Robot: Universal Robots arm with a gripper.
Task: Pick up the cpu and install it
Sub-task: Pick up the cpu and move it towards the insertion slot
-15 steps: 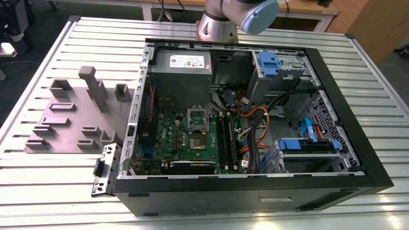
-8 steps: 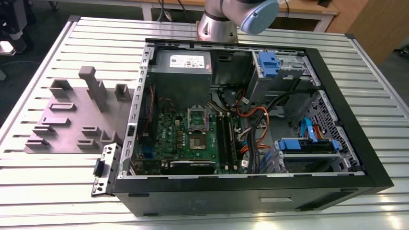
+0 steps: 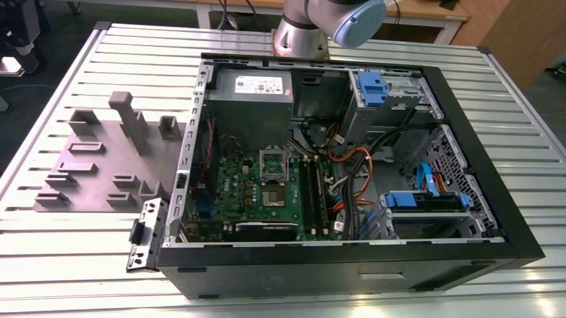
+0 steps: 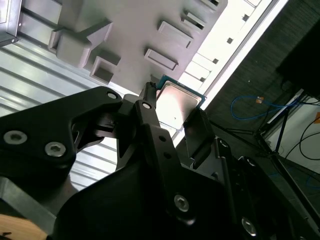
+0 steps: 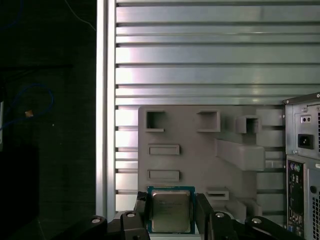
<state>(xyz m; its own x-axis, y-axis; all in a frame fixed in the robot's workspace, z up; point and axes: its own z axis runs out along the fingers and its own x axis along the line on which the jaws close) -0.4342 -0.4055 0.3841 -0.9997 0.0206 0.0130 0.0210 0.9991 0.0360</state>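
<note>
- Ribbed aluminium tabletop [image 5: 200, 60] is stretching out beyond your gripper [image 5: 171, 216], carrying a grey fixture tray [image 5: 200, 165] and an open computer case [image 3: 309, 275].
- Your gripper's 2 black fingers [image 5: 142, 215] are pinching the cpu [image 5: 171, 207] by opposite edges, with its silvery lid facing the first wrist camera.
- You are holding the cpu between the fingertips, over the fixture tray.
- Off to one side of the gripper, the case's rear panel is showing; inside the case, the green motherboard [image 3: 234, 182] is lying flat.
</note>
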